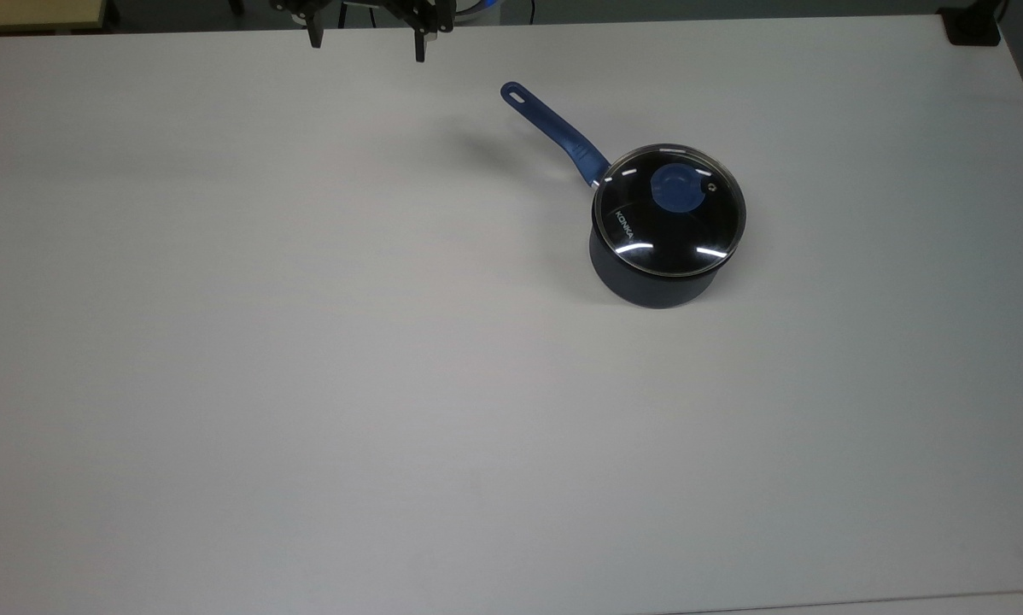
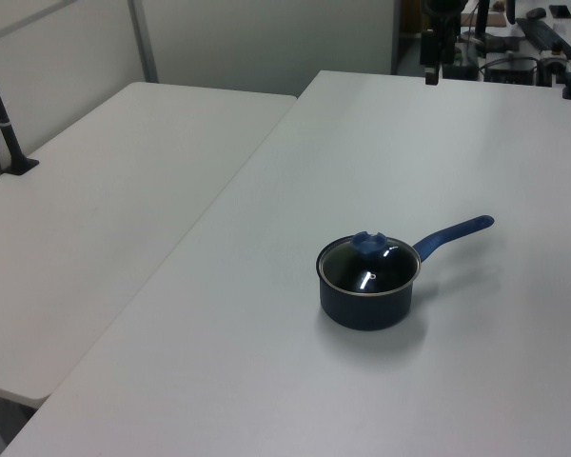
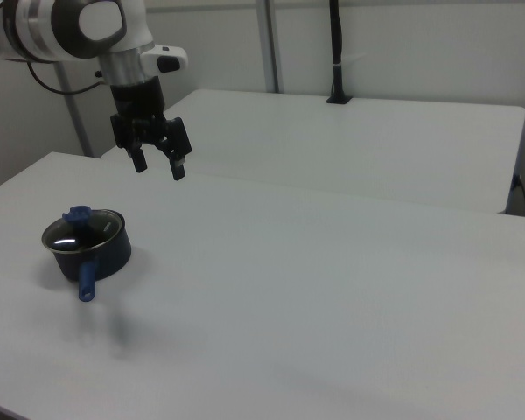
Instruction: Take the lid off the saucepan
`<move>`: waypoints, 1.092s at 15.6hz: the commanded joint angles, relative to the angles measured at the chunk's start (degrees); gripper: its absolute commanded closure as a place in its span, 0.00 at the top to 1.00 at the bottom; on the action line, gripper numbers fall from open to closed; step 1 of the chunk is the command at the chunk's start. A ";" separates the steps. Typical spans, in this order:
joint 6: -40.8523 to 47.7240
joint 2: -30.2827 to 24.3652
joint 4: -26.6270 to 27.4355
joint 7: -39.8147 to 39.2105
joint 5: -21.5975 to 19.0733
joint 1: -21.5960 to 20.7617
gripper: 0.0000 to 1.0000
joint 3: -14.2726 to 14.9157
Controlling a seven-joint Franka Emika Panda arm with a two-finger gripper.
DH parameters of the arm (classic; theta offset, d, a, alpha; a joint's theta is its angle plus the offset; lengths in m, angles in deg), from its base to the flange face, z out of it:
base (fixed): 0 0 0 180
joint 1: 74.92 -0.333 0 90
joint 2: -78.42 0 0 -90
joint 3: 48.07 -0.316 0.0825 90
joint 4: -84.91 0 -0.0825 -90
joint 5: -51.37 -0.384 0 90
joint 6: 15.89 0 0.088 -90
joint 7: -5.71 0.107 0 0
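Right now, lid: the lid (image 1: 669,211) is sitting flat on the saucepan, its metal rim ringing the pot's mouth, well apart from the fingers and untouched by them.
Knob: the blue knob (image 1: 674,188) is poking up at the lid's centre, with the small steam vent just to the top view's right of it; nothing is gripping it.
Saucepan: the saucepan (image 1: 648,282) is standing upright on the white table (image 1: 306,384), below and to the top view's right of the fingers.
Handle: the long blue handle (image 1: 554,131) is reaching from the pot toward the fingers, its holed end being the nearest part to them, yet a clear gap is showing between.
Gripper: the gripper (image 3: 158,165) is hanging in the air above the table, pointing down, in the right view sitting up and to the right view's right of the pot.
Fingers: the two fingers (image 1: 421,47) are standing wide apart and are holding nothing.
Second table: another white table (image 2: 105,219) is lying alongside, beyond the fingers in the right view.
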 commanded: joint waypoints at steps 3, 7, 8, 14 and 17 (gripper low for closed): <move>-0.58 -1.04 1.02 -1.24 0.30 -0.67 1.00 -0.38; -0.67 -0.95 1.02 -1.24 -0.06 -2.86 1.00 -1.00; -0.84 -0.77 1.02 -1.15 -0.15 -4.00 1.00 -1.00; -1.28 2.13 0.93 -1.06 -1.55 -10.76 1.00 -1.00; -2.42 4.06 0.93 -0.18 -2.08 -15.60 1.00 -1.00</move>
